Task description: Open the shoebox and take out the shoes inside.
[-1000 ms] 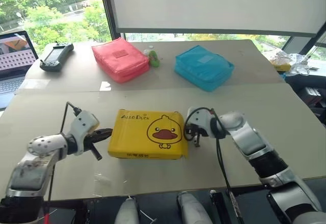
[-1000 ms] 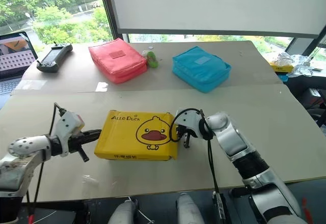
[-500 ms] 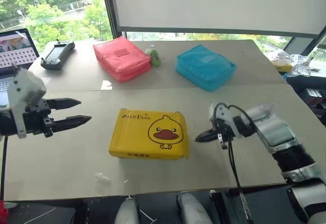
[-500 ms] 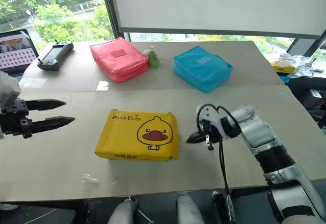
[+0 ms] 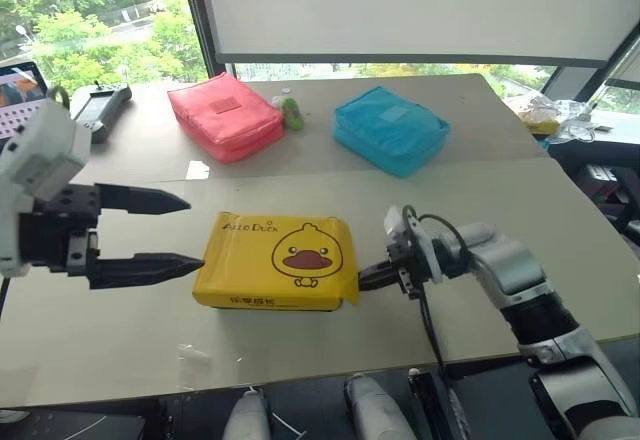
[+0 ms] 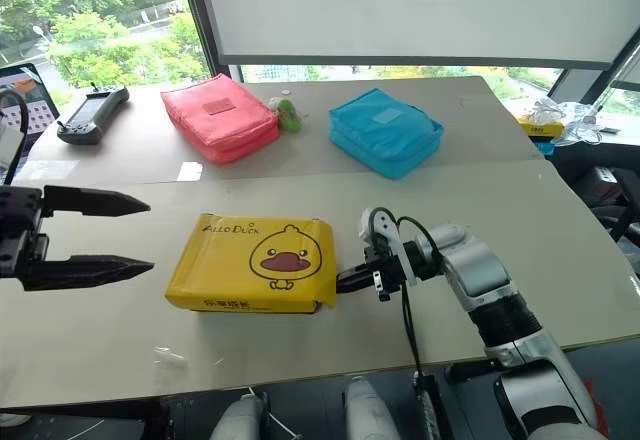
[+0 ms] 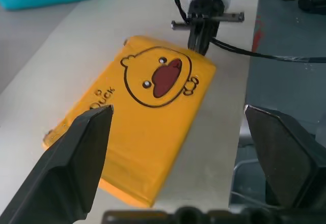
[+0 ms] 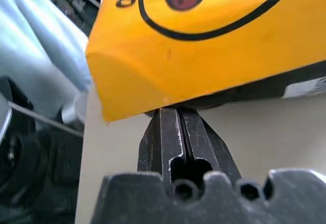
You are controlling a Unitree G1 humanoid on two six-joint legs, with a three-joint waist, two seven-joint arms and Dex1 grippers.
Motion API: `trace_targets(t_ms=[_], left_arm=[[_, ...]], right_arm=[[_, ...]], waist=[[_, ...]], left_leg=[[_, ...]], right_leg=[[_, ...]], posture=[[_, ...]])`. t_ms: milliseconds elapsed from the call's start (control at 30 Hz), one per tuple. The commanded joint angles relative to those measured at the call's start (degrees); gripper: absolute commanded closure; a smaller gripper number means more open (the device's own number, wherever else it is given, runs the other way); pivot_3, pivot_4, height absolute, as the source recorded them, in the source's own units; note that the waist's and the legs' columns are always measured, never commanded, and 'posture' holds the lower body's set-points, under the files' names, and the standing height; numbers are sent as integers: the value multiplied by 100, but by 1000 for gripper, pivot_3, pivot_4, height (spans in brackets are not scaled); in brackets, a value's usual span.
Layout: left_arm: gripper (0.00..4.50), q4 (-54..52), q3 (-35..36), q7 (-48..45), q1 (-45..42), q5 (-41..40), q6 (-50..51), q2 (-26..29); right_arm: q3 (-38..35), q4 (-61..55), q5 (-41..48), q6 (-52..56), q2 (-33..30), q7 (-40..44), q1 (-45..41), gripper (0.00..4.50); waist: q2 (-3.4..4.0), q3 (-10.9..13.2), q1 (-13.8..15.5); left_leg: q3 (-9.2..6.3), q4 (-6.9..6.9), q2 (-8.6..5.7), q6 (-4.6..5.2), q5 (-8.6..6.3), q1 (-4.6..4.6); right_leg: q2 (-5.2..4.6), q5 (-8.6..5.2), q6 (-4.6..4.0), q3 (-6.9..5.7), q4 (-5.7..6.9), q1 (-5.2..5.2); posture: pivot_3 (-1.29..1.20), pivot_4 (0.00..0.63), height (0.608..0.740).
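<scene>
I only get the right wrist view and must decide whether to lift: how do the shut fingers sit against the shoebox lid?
Observer: The right gripper is shut, its tips at the shoebox lid's lower rim, at the corner nearest the robot.
Operator: Is the left gripper holding the box?
Observer: No. The left gripper is open and apart from the box, on its left side.
Operator: Has the lid come off?
Observer: No, it covers the whole box; no shoes are in sight.
</scene>
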Motion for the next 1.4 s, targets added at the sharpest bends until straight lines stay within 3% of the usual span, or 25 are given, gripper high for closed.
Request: trace_targets(t_ms=[33, 133, 267, 333, 467, 667, 700, 800, 1000, 1133, 1267, 1400], left_arm=[[67, -116, 871, -910, 834, 1082, -273, 225], [67, -5, 1177, -1054, 870, 1170, -224, 227], [67, -376, 1440, -983, 828, 810, 176, -44], [67, -551, 1470, -831, 904, 788, 244, -209], [67, -743, 1523, -631, 1013, 725, 363, -406], [67, -742, 1393, -482, 1258, 877, 313, -452], [0, -760, 1366, -547, 1492, 1111, 176, -417], [0, -728, 1412, -762, 1984, 1544, -125, -369], [0, -636, 1341, -789, 2313, 1888, -217, -342], [0, -579, 1430, -788, 2356, 1987, -172, -360], [0, -732, 1641, -921, 2466, 1952, -24, -451], [0, -826, 1755, -957, 2559, 1957, 49, -510]], right_arm=[[-557, 106, 872, 686, 115, 202, -488, 4500], [-636, 389, 885, 601, 412, -17, -811, 4500], [-568, 1639, -319, -840, 1288, -1883, -1588, 4500], [-456, 2150, -885, -1510, 1426, -2464, -1855, 4500], [-418, 1863, -785, -1319, 1323, -2001, -2027, 4500], [282, 3, -891, -963, 627, -1120, -1757, 4500], [359, -141, -937, -927, 597, -1131, -1805, 4057], [550, -502, -790, -440, 522, -960, -1958, 3330], [1188, -789, -1203, 40, 910, -1473, -2002, 1203], [1330, -870, -1165, 405, 1036, -1584, -1944, 20], [978, -1006, -740, 1201, 1270, -1846, -1988, 20], [1116, -1214, -655, 1551, 1172, -1841, -2011, 20]], waist=[[1, 0, -2], [-1, 1, -10], [2, 2, -76], [2, 2, -130], [3, 3, -107], [5, 4, -110], [5, 4, -115], [4, 4, -148], [4, 4, -159], [4, 4, -153], [2, 3, -137], [3, 3, -137]], left_leg=[[0, -2, 0, 0, 0, 1], [-4, -8, 4, 0, 0, 0], [-1, -7, 4, -14, -9, -2], [0, -8, 3, -35, -22, -6], [-9, -9, 3, -2, -1, -27], [-8, -20, 3, -13, -18, -39], [-8, -26, 4, -13, -20, -38], [-2, -30, 5, -14, -21, -33], [-2, -1, 4, -14, -21, -37], [-4, 4, 4, -14, -21, -35], [-4, 5, 4, -14, -20, -37], [-4, 0, 5, -13, -20, -38]], right_leg=[[0, 0, -1, -1, 0, 0], [2, -2, -6, -8, 0, -4], [0, -2, -6, -5, -3, -7], [-1, 0, -8, -5, 0, -10], [0, -5, -1, -12, -2, -13], [1, -6, 41, -10, 5, -30], [1, -11, 37, -10, 7, -34], [2, -15, 28, -7, 24, -51], [4, -40, -26, -3, 90, -85], [6, -31, -34, -1, 90, -87], [6, -31, -33, -1, 91, -87], [6, -34, -28, -2, 91, -88]], posture=[[0, 150, 740], [0, 150, 740], [0, 150, 740], [0, 150, 740], [0, 150, 740], [0, 150, 740], [0, 150, 740], [0, 150, 740], [0, 150, 740], [0, 150, 740], [0, 150, 740], [0, 150, 740]])
